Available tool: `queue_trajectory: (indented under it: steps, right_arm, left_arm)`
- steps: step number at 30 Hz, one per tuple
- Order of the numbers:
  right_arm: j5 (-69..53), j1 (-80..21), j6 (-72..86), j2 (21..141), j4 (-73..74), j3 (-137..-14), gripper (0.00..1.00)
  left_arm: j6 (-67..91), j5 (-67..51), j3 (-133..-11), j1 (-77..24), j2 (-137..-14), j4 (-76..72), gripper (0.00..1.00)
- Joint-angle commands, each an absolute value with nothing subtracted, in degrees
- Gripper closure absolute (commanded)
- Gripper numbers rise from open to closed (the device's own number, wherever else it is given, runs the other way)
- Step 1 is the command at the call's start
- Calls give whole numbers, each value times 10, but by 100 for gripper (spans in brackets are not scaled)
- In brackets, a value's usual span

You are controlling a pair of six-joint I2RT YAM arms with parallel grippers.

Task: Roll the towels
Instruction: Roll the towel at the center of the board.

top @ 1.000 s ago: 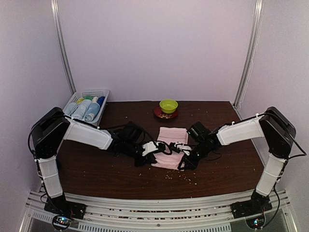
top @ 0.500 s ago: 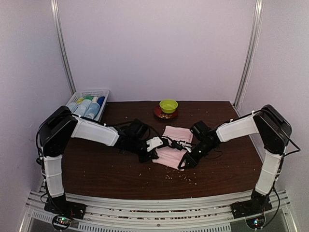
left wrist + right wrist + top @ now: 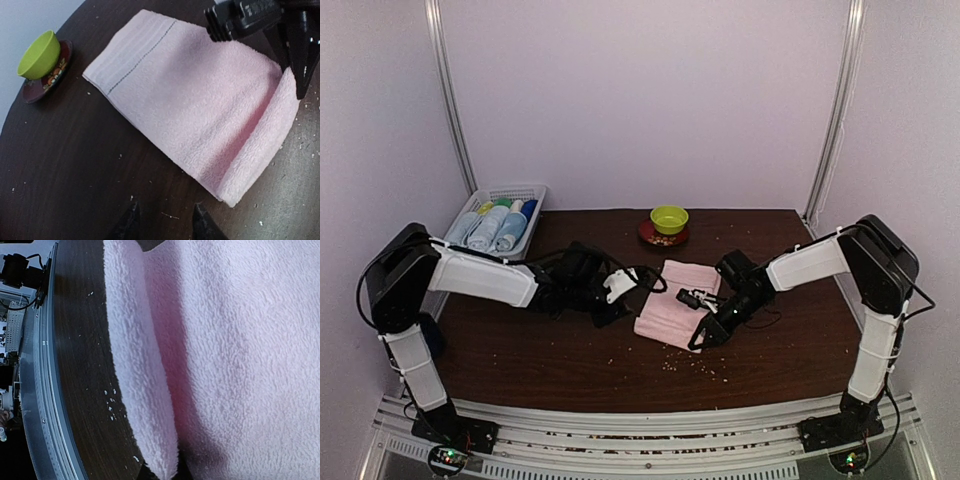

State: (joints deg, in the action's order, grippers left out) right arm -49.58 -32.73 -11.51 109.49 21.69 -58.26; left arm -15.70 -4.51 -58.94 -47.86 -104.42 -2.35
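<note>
The pale pink towel (image 3: 672, 303) lies flat on the dark table, its near edge folded over into a low roll (image 3: 260, 145). My right gripper (image 3: 700, 332) sits at the towel's near right corner, and the wrist view shows it shut (image 3: 167, 474) on that folded edge (image 3: 140, 365). My left gripper (image 3: 623, 298) hangs open and empty (image 3: 165, 222) over bare table just left of the towel's near corner. The right gripper also shows in the left wrist view (image 3: 295, 65). I cannot make out the light blue towel for sure.
A white mesh basket (image 3: 534, 192) with several pale rolled items stands at the back left. A green bowl (image 3: 669, 217) on a dark red saucer stands behind the towel, also in the left wrist view (image 3: 39, 55). Crumbs dot the table (image 3: 705, 368).
My left gripper has let go of the towel and drawn back to the left, now open. The right gripper keeps hold of the folded near edge, and the fold stays in place.
</note>
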Motion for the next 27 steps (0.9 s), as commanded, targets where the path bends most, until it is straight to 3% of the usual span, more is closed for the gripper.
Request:
queue_trajectory:
  steps: [1,5,9,12,18,27]
  right_arm:
    - [-361,-321,-113,1153,266,-551,100]
    - [-364,-315,-112,1155,266,-551,100]
    - [-369,-310,-112,1157,266,-552,100]
    - [-370,-306,-112,1160,267,-553,100]
    - [-369,-303,-112,1164,268,-555,100]
    - [-363,-302,-109,1160,265,-554,100]
  left_arm:
    - [-155,-63,-557,-478,-984,-96,65]
    - [-177,-89,-556,-502,-992,-96,70]
    - [-196,-134,-565,-525,-1021,-92,91]
    - [-209,-154,-565,-543,-1037,-95,100]
    - [-203,-186,-548,-551,-1042,-135,100]
    - [-189,-127,-601,-552,-1115,-123,100]
